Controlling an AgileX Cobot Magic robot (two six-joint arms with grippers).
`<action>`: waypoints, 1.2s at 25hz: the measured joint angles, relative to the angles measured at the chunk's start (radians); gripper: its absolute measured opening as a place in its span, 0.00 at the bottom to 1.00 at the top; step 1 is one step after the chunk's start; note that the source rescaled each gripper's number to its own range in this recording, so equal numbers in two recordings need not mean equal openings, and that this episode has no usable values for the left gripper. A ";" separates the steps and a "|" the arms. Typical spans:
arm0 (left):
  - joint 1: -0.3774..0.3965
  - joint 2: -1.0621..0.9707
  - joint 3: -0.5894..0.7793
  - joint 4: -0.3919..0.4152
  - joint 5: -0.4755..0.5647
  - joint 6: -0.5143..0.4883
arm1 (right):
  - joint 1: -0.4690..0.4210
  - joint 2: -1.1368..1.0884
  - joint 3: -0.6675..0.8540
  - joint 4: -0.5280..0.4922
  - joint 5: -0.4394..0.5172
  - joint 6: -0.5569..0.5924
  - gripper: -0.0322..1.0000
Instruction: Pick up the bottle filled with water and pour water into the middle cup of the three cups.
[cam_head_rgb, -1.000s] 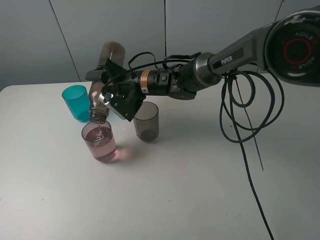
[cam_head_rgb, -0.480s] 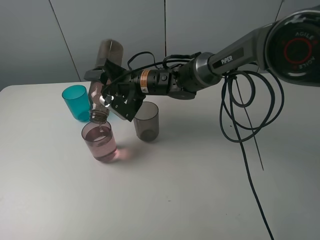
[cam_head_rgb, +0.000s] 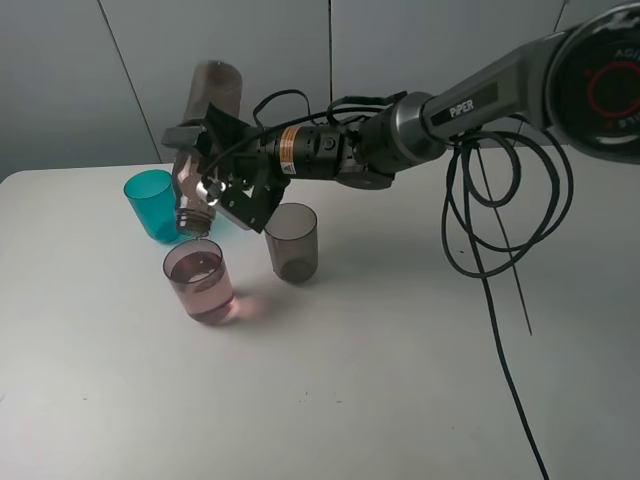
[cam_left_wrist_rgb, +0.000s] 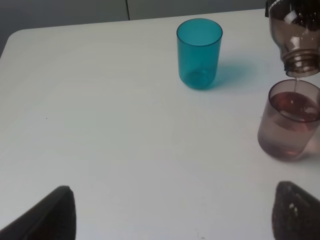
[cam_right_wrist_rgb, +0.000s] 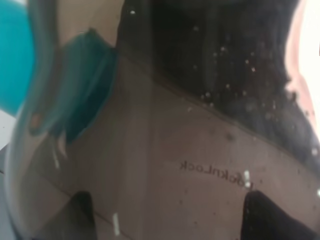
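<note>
My right gripper (cam_head_rgb: 214, 168) is shut on the smoky brown-grey bottle (cam_head_rgb: 201, 140) and holds it neck down over the pink middle cup (cam_head_rgb: 201, 283). In the left wrist view a thin trickle of water runs from the bottle's neck (cam_left_wrist_rgb: 300, 59) into the pink cup (cam_left_wrist_rgb: 289, 122), which holds water (cam_left_wrist_rgb: 296, 102) most of the way up. The bottle (cam_right_wrist_rgb: 165, 150) fills the right wrist view. The teal cup (cam_head_rgb: 152, 204) stands behind and to the left, the smoky grey cup (cam_head_rgb: 292, 241) to the right. My left gripper (cam_left_wrist_rgb: 175, 217) is open and empty, short of the cups.
The cups stand on a white table (cam_head_rgb: 380, 380). Its rounded corner shows beyond the teal cup (cam_left_wrist_rgb: 199, 52). Black cables (cam_head_rgb: 500, 220) hang from the right arm over the table's right half. A grey wall (cam_head_rgb: 400, 50) stands behind.
My right gripper has lifted the bottle a little and tipped it steeper. The neck has risen off the pink cup's rim, and the flow has thinned to a trickle.
</note>
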 joint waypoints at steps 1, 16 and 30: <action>0.000 0.000 0.000 0.000 0.000 0.000 | 0.000 -0.002 0.000 0.000 -0.003 0.000 0.03; 0.000 0.000 0.000 0.000 0.000 0.002 | 0.000 -0.012 0.000 -0.020 0.019 0.351 0.03; 0.000 0.000 0.000 0.000 0.000 0.002 | -0.114 -0.152 0.008 -0.055 0.042 1.782 0.03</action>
